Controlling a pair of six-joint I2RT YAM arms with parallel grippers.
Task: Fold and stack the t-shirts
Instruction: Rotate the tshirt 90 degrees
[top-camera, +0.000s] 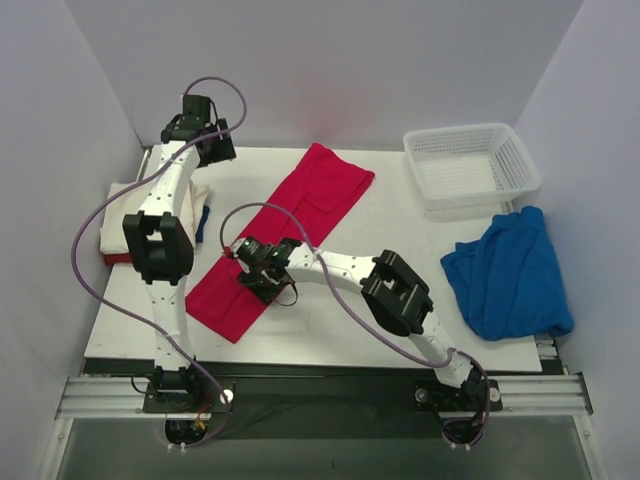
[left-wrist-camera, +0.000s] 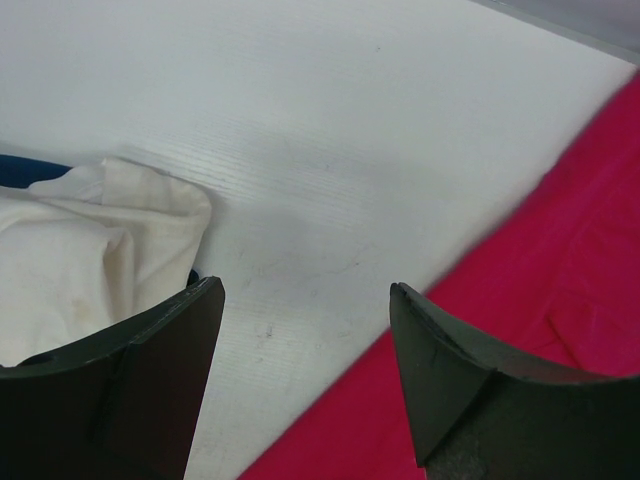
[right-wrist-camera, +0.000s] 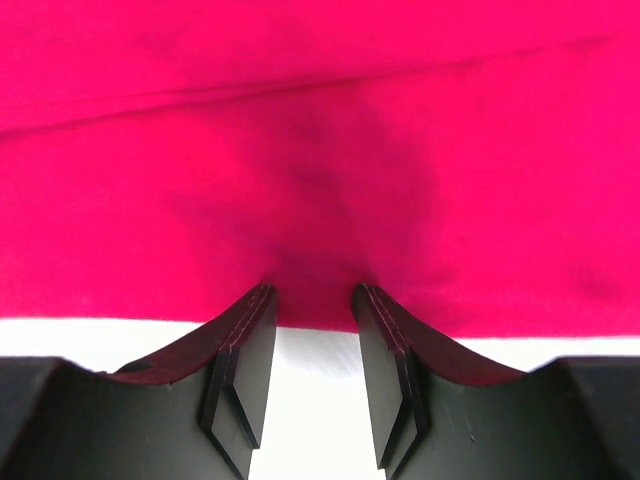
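The crimson red t-shirt (top-camera: 285, 235) lies as a long folded strip running diagonally across the middle of the table. It fills the right wrist view (right-wrist-camera: 320, 150) and shows at the right of the left wrist view (left-wrist-camera: 560, 300). My right gripper (top-camera: 258, 272) (right-wrist-camera: 310, 290) is open, with its fingertips (right-wrist-camera: 255, 300) at the strip's near edge and white table showing in the gap. My left gripper (top-camera: 215, 140) (left-wrist-camera: 305, 290) is open and empty over bare table, between the red strip and the cream t-shirt (top-camera: 125, 225) (left-wrist-camera: 90, 260). The royal blue t-shirt (top-camera: 510, 270) lies crumpled at the right.
A white lattice basket (top-camera: 470, 165) stands at the back right. The cream t-shirt sits at the table's left edge with bits of blue cloth (top-camera: 203, 222) and red cloth (top-camera: 118, 258) showing beside it. White walls close in on both sides and the back.
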